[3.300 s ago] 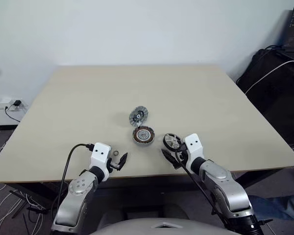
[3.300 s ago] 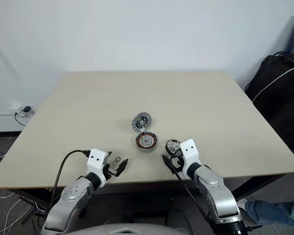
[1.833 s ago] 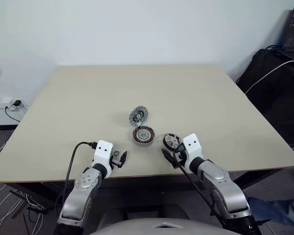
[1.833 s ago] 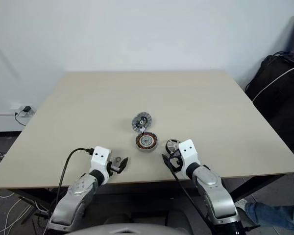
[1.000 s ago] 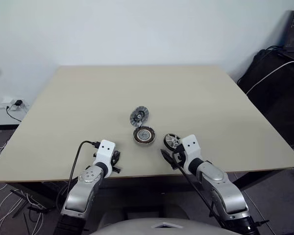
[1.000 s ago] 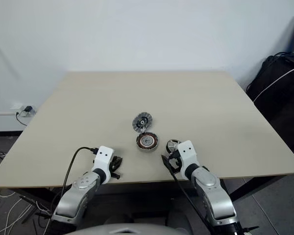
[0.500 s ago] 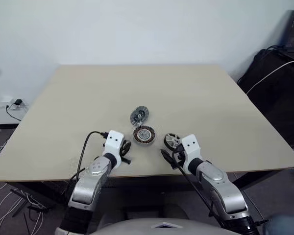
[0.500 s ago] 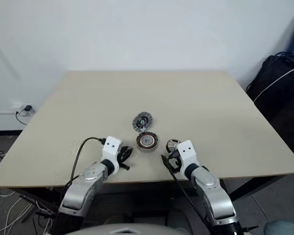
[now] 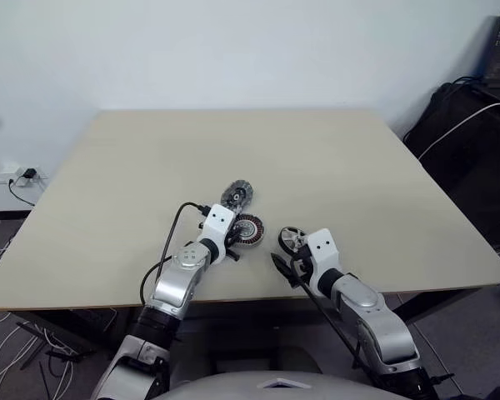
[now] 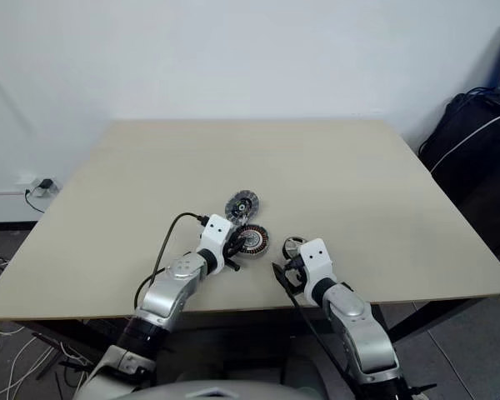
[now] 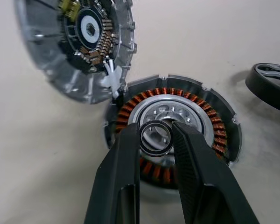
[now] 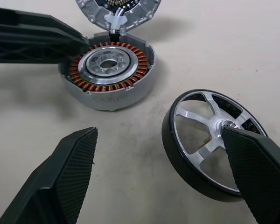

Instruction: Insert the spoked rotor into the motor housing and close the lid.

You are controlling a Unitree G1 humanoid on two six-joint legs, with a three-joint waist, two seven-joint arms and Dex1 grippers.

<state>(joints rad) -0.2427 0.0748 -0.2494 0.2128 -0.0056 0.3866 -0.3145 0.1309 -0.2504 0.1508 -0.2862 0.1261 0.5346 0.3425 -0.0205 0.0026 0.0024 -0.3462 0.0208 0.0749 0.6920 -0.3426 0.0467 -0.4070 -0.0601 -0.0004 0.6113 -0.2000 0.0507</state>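
Observation:
The motor housing (image 11: 213,125), a dark-rimmed puck with copper windings, lies on the table (image 9: 317,150) in front of the middle. The silvery ribbed lid (image 11: 60,65) rests tilted just behind it, touching its rim. My left gripper (image 11: 155,133) hovers over the housing's pale centre, shut on a small dark ring (image 11: 155,150). To the right of the housing the spoked rotor (image 12: 200,135) lies tilted, black rim and silvery spokes. My right gripper (image 12: 158,135) is open, low over the table, one finger (image 12: 256,168) overlapping the rotor's near edge.
The wide beige table has bare room behind and to both sides of the parts. A black bag with cables (image 9: 471,142) sits off the right edge. A wall socket and wires (image 9: 17,179) are on the left.
My left gripper shut on the small ring near the table's front edge and carried it forward and right, over the housing. The right arm and the rotor stayed put.

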